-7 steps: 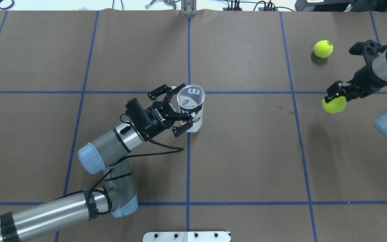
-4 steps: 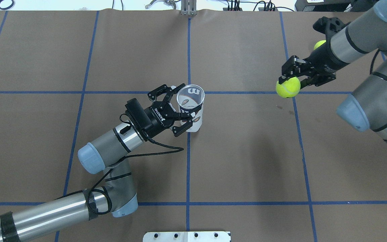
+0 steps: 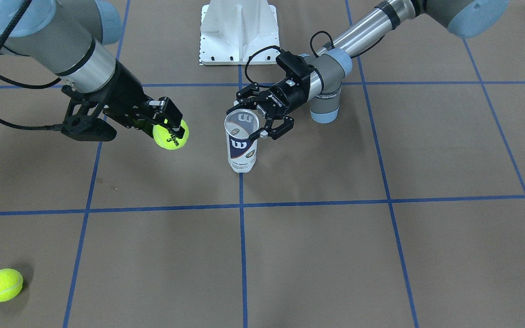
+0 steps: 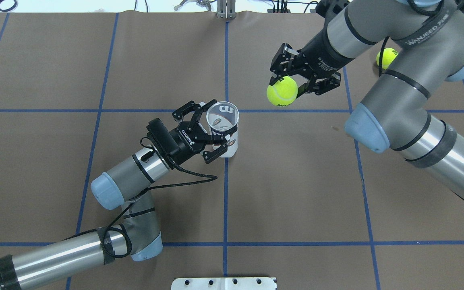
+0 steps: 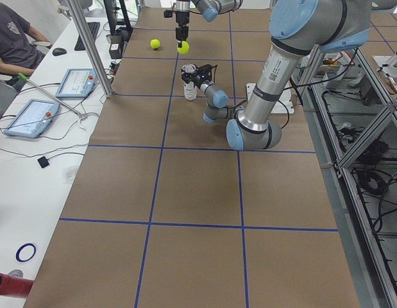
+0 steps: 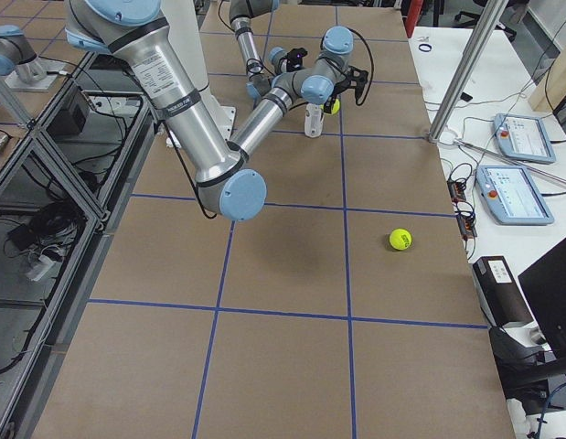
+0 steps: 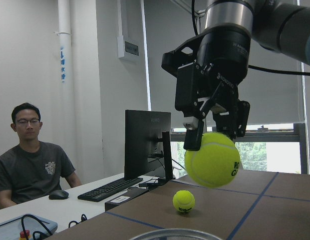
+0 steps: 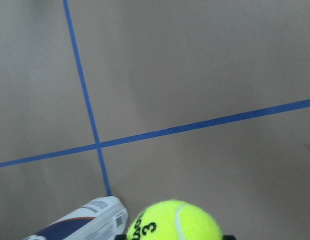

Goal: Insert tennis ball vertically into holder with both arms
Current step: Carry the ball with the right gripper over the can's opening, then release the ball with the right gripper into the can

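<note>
Ball (image 4: pixel 282 91): light, fuzzy, springy, so we'd pinch across its middle. Right end effector (image 4: pixel 288 86) pinches it in the air, near holder (image 4: pixel 231 141) but not yet over it. Holder looks thin, light and tippy. It stands upright on desk (image 4: pixel 296 181), with left end effector (image 4: pixel 212 131) open around its upper wall. We count two balls (spare ball (image 4: pixel 385 58)), one holder.

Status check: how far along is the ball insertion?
Done: left gripper is open around the upright holder; right gripper holds a tennis ball aloft. In hand: ball hangs beside the holder's open mouth, not over it. Remaining: centre it above and lower it in.
</note>
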You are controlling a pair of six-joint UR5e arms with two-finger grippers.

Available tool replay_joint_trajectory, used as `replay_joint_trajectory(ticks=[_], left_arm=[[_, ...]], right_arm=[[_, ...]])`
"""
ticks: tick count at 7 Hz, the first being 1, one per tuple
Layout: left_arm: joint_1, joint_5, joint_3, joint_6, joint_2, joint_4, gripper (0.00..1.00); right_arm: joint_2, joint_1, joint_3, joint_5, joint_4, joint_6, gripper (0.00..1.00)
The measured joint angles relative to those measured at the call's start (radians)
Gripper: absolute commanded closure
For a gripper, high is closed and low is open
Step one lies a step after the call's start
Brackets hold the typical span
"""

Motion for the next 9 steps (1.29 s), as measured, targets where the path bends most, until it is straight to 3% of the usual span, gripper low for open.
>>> replay_joint_trajectory(ticks=[3, 7, 8, 9], left_arm=[[0.0, 0.002, 0.0, 0.0, 0.001, 0.0, 0.12], [0.0, 0.002, 0.0, 0.0, 0.001, 0.0, 0.12], [0.0, 0.002, 0.0, 0.0, 0.001, 0.0, 0.12], [0.0, 0.002, 0.0, 0.0, 0.001, 0.0, 0.12]], right_arm=[[0.135, -0.101, -0.009, -0.117, -0.089, 0.085, 1.0], [0.162, -0.16, -0.023, -0.189, -0.106, 0.095, 1.0], [0.161, -0.163, -0.025, -0.191, -0.106, 0.094, 0.6], [0.16, -0.166, -0.025, -0.192, -0.106, 0.094, 0.28]])
